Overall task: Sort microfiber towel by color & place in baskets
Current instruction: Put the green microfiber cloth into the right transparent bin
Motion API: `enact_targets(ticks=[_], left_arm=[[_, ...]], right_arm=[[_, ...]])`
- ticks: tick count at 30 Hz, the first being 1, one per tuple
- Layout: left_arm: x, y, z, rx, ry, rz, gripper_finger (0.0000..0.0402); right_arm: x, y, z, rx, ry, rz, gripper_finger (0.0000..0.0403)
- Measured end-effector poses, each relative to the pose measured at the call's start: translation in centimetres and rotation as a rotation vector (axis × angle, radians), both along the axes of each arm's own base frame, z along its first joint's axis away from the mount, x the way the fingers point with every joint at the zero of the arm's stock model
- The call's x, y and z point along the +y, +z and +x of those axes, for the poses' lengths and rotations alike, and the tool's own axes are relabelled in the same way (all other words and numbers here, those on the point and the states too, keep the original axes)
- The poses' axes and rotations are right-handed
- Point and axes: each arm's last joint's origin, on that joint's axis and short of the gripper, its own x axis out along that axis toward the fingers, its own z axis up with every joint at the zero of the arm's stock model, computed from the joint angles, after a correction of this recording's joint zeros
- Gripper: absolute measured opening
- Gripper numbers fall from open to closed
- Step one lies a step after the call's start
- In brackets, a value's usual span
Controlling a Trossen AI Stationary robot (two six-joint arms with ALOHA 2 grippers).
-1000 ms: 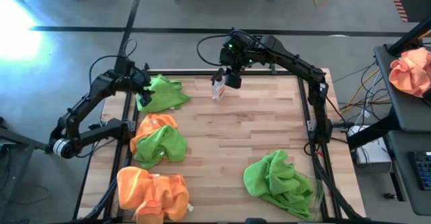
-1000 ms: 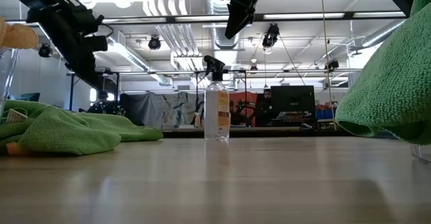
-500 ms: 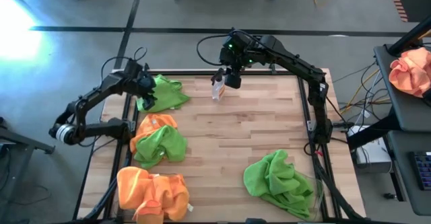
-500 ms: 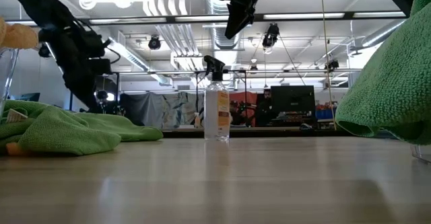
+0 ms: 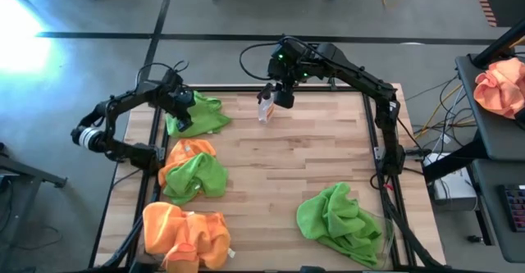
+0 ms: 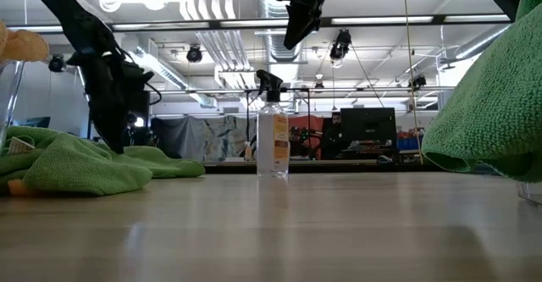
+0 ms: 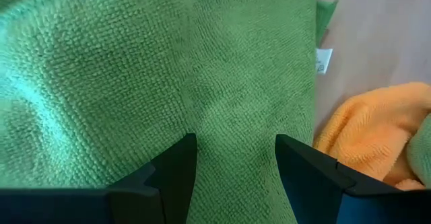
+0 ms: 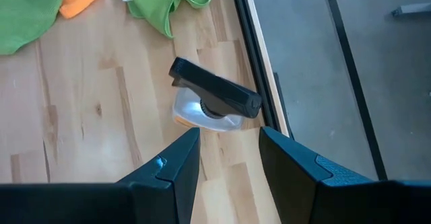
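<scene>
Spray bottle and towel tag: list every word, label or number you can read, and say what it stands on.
Nothing is legible.
Spray bottle: orange-and-white label, print too small to read.
Green towel: white sewn-in tag with dark marks, too blurred to read.

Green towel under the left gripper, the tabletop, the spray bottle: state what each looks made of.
Green towel: soft microfiber-like cloth, going by its fine looped nap and matte look. Tabletop: pale wood planks with visible grain and seams, smooth finish. Spray bottle: clear, probably plastic, body with a dark trigger head and an orange label.
</scene>
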Motion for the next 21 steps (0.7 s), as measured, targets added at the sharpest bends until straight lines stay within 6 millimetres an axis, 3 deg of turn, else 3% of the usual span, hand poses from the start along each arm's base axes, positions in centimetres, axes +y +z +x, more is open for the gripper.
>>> enact_targets(ticks=[5, 15, 21], left_arm=[[0.4, -0.8, 0.2, 0.009, 0.000, -0.027, 0.0185], [1.4, -0.3, 0.8, -0.019, 0.181, -0.073, 0.0185], [1.5, -0.4, 1.0, -0.023, 0.176, -0.073, 0.0185]], right_arm=[[0.1, -0.1, -0.2, 0.022, 0.000, 0.010, 0.0148], [0.1, -0.2, -0.3, 0.035, 0.003, 0.014, 0.0148], [0.1, -0.2, -0.3, 0.035, 0.003, 0.014, 0.0148]])
